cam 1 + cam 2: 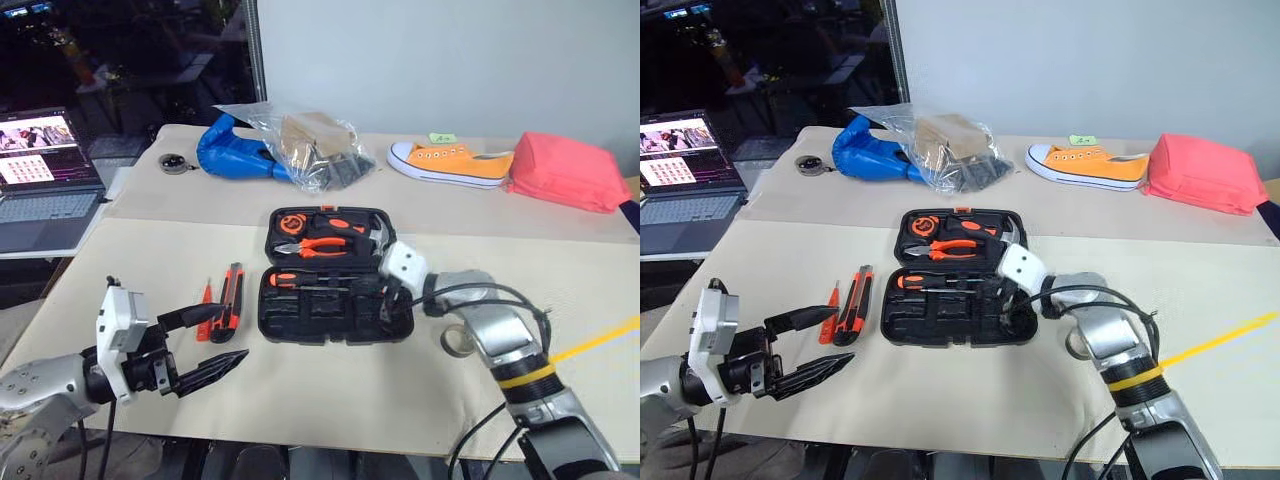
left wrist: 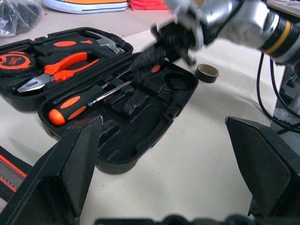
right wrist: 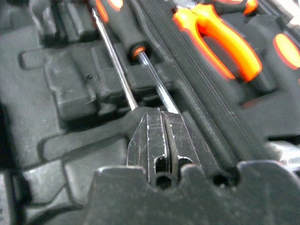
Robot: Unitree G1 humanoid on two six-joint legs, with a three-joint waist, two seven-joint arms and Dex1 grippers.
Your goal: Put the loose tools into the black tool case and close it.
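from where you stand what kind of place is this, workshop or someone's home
Probably a lab or test room staged for recording, not a home. A paper-covered table holds unrelated props, such as an open black tool case and an orange sneaker, and an open laptop stands beside it.

Left pincer (image 1: 210,342) gapes wide; right pincer (image 3: 161,123) pressed closed, angled downward.

Both eye views look forward and down over the table (image 1: 300,390) from the near edge, sharing the open black tool case (image 1: 335,275). The left wrist view faces the case from the near left. The right wrist view sits close inside it.
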